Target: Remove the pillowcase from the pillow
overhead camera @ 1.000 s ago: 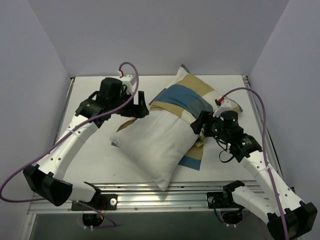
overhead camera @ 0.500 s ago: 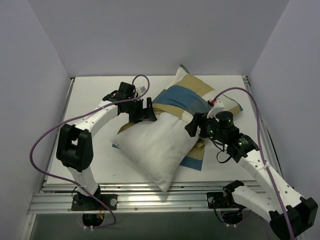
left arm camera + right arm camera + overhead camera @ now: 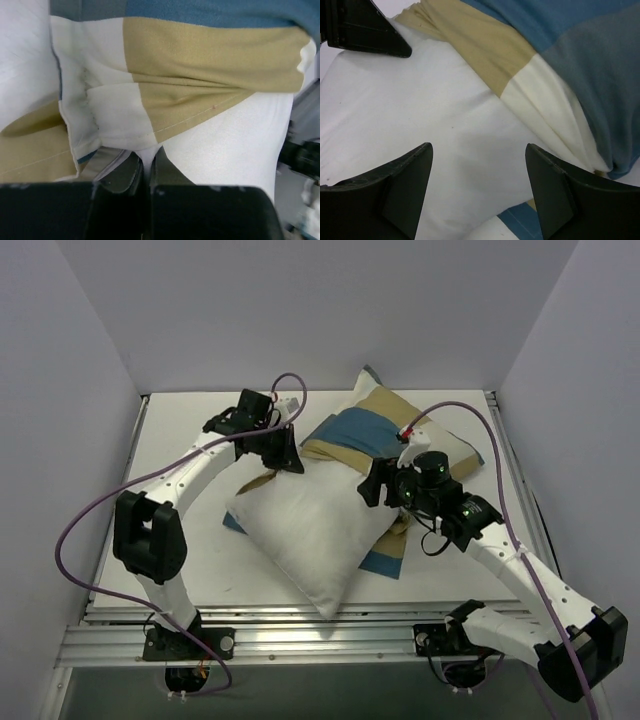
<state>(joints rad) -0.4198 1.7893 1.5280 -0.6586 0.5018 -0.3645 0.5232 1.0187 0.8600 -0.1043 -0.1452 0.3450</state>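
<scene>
On the table, between the two arms, the pillow lies diagonally, its near corner pointing at the near edge and its far end inside the pillowcase. More than half of the white body is exposed. The pillowcase is bunched over the far end, and parts of it show beneath the pillow on both sides. Handling assessment, pillow: bulky, plump and probably light; it will compress under a pinch and is likely to drag along with the cover unless restrained. Handling assessment, pillowcase: thin, limp cloth that folds and wrinkles freely; it offers no rigid edge, so take hold at the stitched hem, where the doubled layer gives the firmest bite, and pull toward the far side, away from the exposed body. Left gripper: positioned at the hem on the left flank of the pillow. The left wrist view shows its fingers clenched together directly below the cream and tan hem, with a sliver of white cloth at the tips; whether that cloth is cover or pillow cannot be told. Right gripper: positioned over the right flank. The right wrist view shows its fingers spread wide and grasping nothing, with white pillow surface between them and the hem just beyond. Recommended use: press or pinch the pillow body with the right gripper as an anchor while the left draws the hem clear
</scene>
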